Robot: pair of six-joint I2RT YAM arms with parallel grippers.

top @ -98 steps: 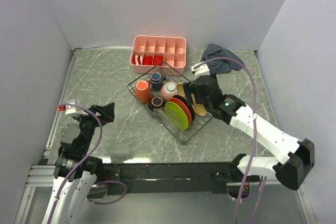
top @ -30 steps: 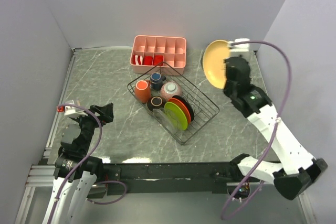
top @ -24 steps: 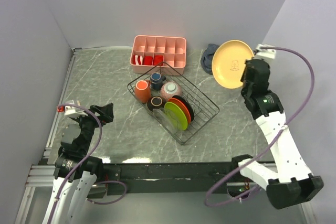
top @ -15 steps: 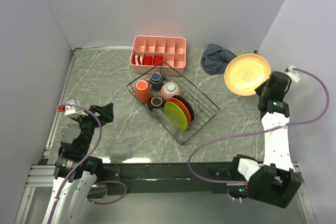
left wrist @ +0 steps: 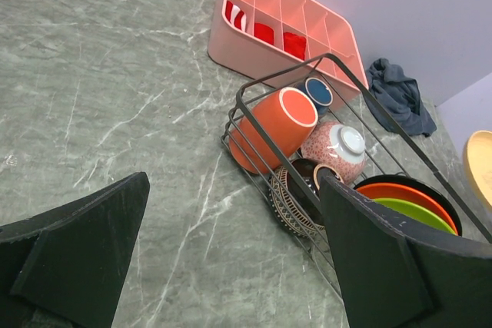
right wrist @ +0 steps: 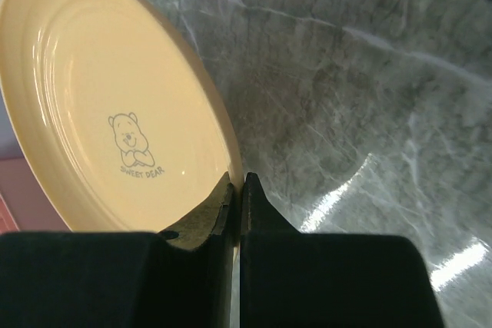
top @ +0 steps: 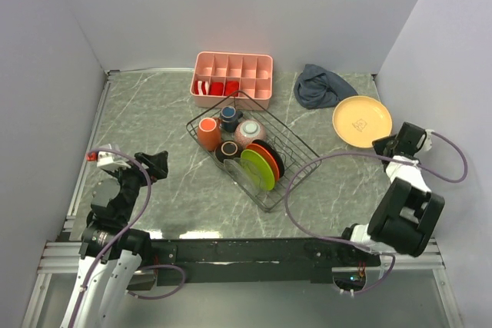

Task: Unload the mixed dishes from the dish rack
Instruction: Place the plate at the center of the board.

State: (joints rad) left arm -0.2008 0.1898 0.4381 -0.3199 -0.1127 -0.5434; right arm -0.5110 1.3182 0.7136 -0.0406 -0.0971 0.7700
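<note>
Grey marble table (top: 146,120), pale walls (top: 231,5); right pincer (right wrist: 237,190) clamps tan plate (right wrist: 115,113) rim; left pincer (left wrist: 232,190) agape, dish rack (top: 297,156) ahead.

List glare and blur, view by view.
Top view: even, sharp, soft sheen on the table at its near edge. Left wrist: rack sharp, own fingers dark and featureless. Right wrist: plate sharp, glare streak on the table.

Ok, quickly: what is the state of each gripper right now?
Left gripper: open, holding nothing.
Right gripper: closed on the rim of the tan plate.
</note>
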